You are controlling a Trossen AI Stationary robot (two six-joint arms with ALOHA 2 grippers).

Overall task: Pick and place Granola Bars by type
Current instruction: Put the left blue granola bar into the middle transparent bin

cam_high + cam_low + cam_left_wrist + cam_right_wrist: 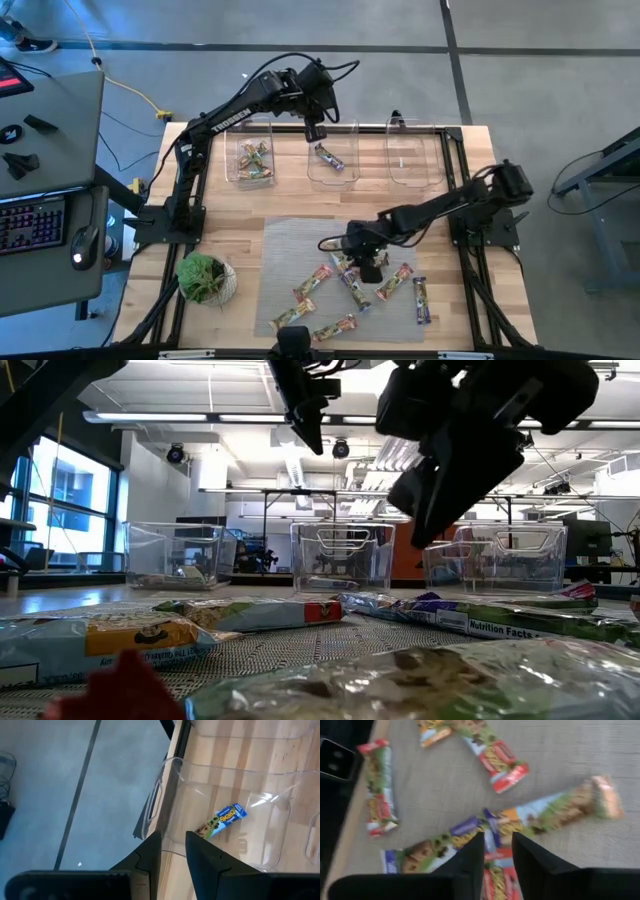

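Note:
Several granola bars (355,290) lie scattered on a grey mat (285,245), seen close in the right wrist view (495,757). My right gripper (368,265) hovers open above them, clear of the mat in the low view (455,460). Its fingers straddle the spot where a purple-banded bar (465,827) and a red-ended bar (495,872) overlap. My left gripper (315,130) is open over the far wall of the middle clear bin (332,175), holding nothing. One blue-ended bar (222,820) lies flat on that bin's floor. The left bin (232,160) holds several bars (253,160).
The right clear bin (412,178) stands beside the other two along the table's far edge. A green leafy plant (205,278) sits near the table's left near corner. Bare wood shows between the mat and the bins. A desk with a keyboard (30,225) stands left of the table.

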